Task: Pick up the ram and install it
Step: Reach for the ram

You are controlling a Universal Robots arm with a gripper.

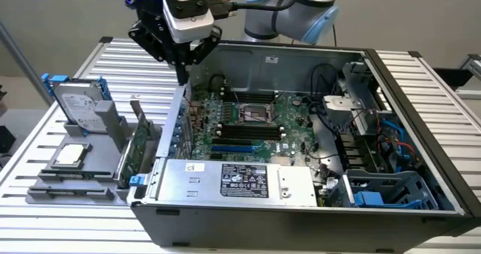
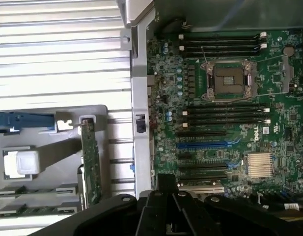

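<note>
The ram (image 2: 38, 210), a long thin green circuit-board stick, lies in a slot at the near end of the grey moulded parts holder (image 1: 45, 195), in the lower left of the exterior view. It is not yet picked up. The same holder carries a taller green expansion card (image 1: 137, 147), a square silver processor chip (image 1: 70, 154) and a silver hard drive in a blue carrier (image 1: 79, 99).

The black gripper (image 1: 182, 76) hangs over the left wall of the open black computer case (image 1: 301, 220), in the upper left of the exterior view and well apart from the ram. Its fingers look drawn together to a narrow tip with nothing between them.

Judged from this, the work stands at the approach before the pick. A grasp would call for opening the gripper and lining it up along the stick's length. Empty black memory slots (image 1: 248, 131) sit on the green motherboard (image 1: 293, 110).

The ram is slender and dim, so its chips and seating are hard to make out. The arm's upper part is cut off.
</note>
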